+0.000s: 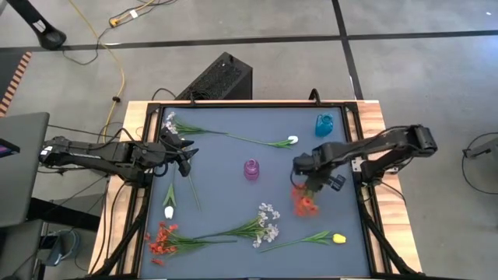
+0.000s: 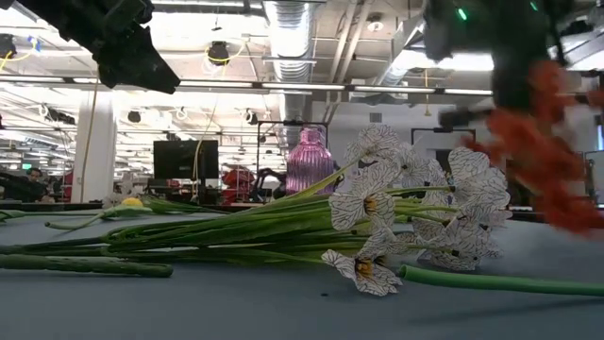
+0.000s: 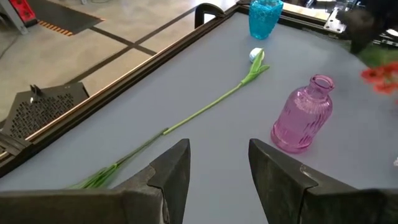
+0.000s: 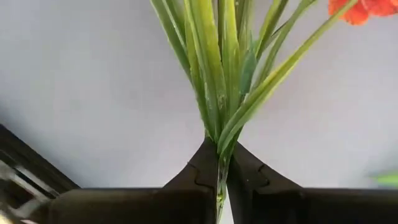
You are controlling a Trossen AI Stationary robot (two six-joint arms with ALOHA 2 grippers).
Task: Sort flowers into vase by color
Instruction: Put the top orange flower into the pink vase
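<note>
High view counts two red bunches: one (image 1: 161, 239) lying at lower left of the counter (image 1: 226, 167), one (image 1: 306, 204) pinched at its stems by the right tool (image 1: 305, 183). Two white tulips (image 1: 292, 140) (image 1: 169, 211), two yellow tulips (image 1: 338, 238), two lilac sprays (image 1: 268, 225) (image 1: 170, 121). Pink vase (image 1: 251, 169) and blue vase (image 1: 324, 124) look empty. Left tool (image 1: 187, 153) hangs spread, centre left.

Bright overhead strip lights, blurred foreground

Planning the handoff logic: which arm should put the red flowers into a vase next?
Right. Its end effector is shut on the red blossom bunch's green stems, lifted between the pink ribbed glass vase and blue glass vase. The left end effector is open, empty.
</note>
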